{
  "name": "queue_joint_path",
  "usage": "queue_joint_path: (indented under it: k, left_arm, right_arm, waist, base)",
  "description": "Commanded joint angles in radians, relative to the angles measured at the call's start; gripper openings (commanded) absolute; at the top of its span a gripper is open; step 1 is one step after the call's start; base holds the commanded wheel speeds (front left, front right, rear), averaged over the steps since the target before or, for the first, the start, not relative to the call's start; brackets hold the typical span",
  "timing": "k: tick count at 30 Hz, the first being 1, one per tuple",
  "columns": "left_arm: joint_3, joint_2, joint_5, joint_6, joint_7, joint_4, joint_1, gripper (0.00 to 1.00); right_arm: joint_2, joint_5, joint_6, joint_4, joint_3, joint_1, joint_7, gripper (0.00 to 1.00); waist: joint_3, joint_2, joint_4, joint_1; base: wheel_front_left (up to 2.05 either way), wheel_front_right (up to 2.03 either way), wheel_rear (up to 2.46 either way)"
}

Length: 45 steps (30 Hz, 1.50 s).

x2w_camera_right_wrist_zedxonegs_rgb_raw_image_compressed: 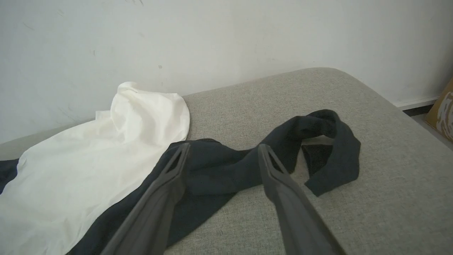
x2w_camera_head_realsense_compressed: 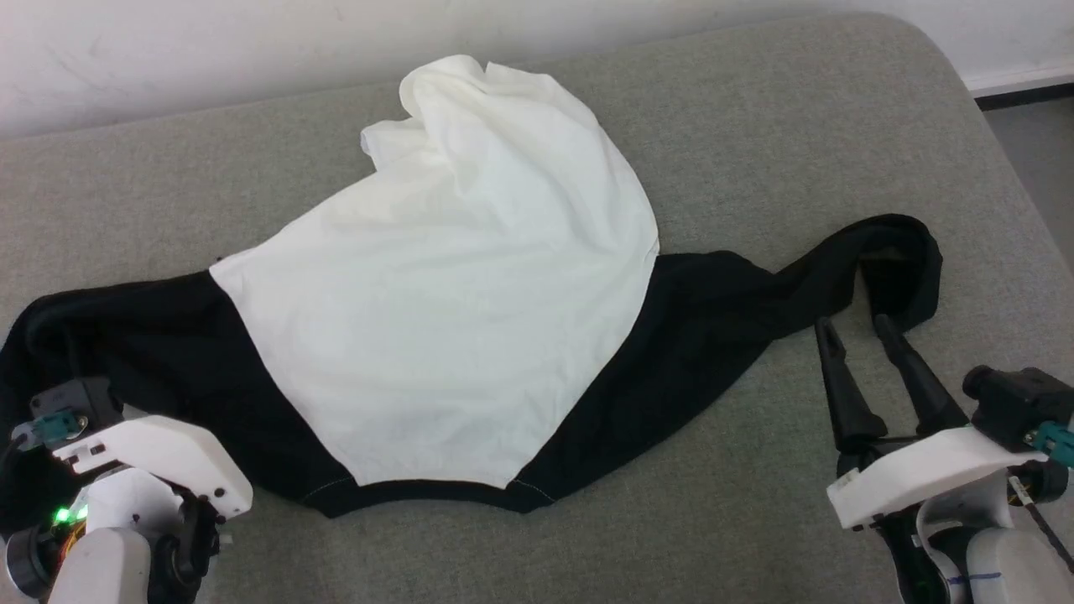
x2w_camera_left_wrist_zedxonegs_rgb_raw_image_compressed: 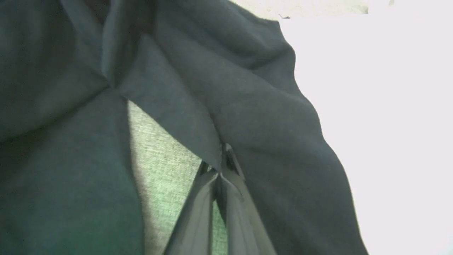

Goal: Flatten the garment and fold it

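The shirt (x2w_camera_head_realsense_compressed: 436, 294) lies spread on the grey cushion (x2w_camera_head_realsense_compressed: 755, 126), white body in the middle, 2 black sleeves trailing left and right. At the near left, the left gripper (x2w_camera_left_wrist_zedxonegs_rgb_raw_image_compressed: 222, 156) is pinched together on a sleeve fold. The right gripper (x2w_camera_head_realsense_compressed: 854, 322) has its fingers apart, tips just beside the right sleeve.

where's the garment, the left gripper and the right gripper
garment (x2w_camera_head_realsense_compressed: 436, 319), head view, middle of the white body
left gripper (x2w_camera_left_wrist_zedxonegs_rgb_raw_image_compressed: 217, 162), left wrist view, between shut fingertips pinching black sleeve
right gripper (x2w_camera_head_realsense_compressed: 854, 325), head view, gap between the open fingertips
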State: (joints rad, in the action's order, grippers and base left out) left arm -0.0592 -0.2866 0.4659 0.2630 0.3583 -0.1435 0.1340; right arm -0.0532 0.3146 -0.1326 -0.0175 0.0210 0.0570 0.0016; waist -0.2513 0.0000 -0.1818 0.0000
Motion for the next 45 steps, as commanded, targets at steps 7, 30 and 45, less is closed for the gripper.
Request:
queue_joint_path:
  k: [7, 30, 45]
  left_arm:
    - [-0.010, 0.003, -0.018, 0.008, -0.068, 0.024, -0.023, 0.00]
    - [0.062, 0.045, -0.017, -0.019, -0.115, 0.036, 0.025, 0.00]
    - [0.062, 0.054, 0.012, -0.045, -0.167, 0.045, -0.006, 0.00]
  right_arm:
    - [0.003, 0.039, 0.002, 0.020, -0.062, -0.019, 0.102, 1.00]
    - [0.003, 0.139, 0.002, 0.207, -0.106, 0.120, 0.442, 1.00]
    - [0.003, 0.114, 0.002, 0.148, -0.064, 0.079, 0.352, 0.00]
  waist:
    - [0.007, 0.0000, 0.023, 0.0000]
    - [-0.038, 0.0000, 0.108, 0.0000]
    - [0.026, 0.0000, 0.102, 0.0000]
  base:
    - [0.00, 0.00, 0.00]
    - [0.00, 0.00, 0.00]
    - [0.00, 0.00, 0.00]
